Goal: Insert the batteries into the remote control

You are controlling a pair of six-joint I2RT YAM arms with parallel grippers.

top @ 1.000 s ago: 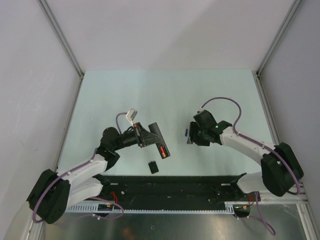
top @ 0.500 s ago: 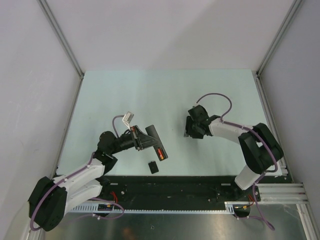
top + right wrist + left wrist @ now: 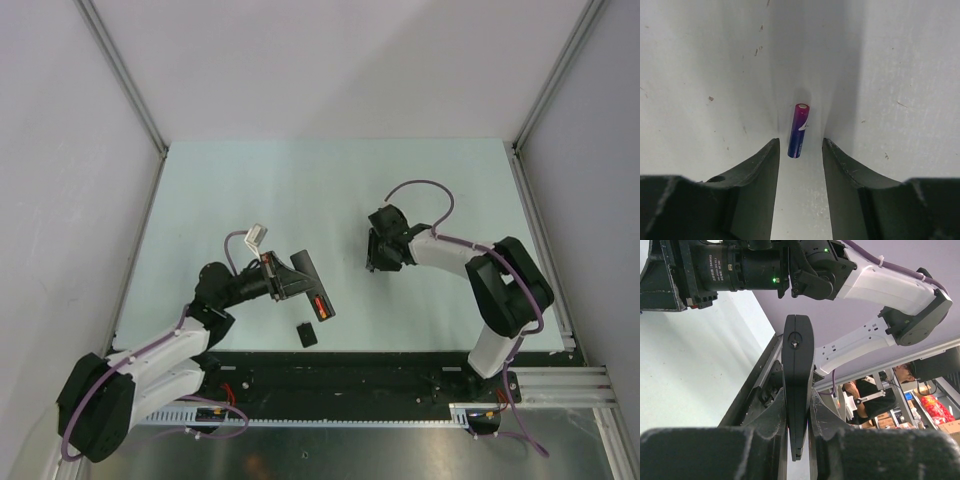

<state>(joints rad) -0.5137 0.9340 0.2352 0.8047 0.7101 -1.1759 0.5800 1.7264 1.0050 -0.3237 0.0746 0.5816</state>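
My left gripper (image 3: 291, 281) is shut on the remote control (image 3: 312, 284), a slim black bar held flat above the table. In the left wrist view the remote (image 3: 797, 360) stands clamped between the fingers (image 3: 769, 425). A red-orange battery (image 3: 319, 303) shows in its near end. The dark blue-purple battery (image 3: 798, 130) lies on the table in the right wrist view. Its near end sits between the tips of my right gripper (image 3: 800, 147), which is open and points down at it without touching. In the top view the right gripper (image 3: 376, 258) hides this battery.
A small black squarish cover (image 3: 307, 333) lies on the table just near of the remote. The right arm (image 3: 880, 282) crosses the top of the left wrist view. A black rail (image 3: 350, 385) runs along the near table edge.
The right gripper has moved a little left and down over the blue-purple battery, and its jaws have narrowed. The left arm shifted slightly at first, then held still with the remote.
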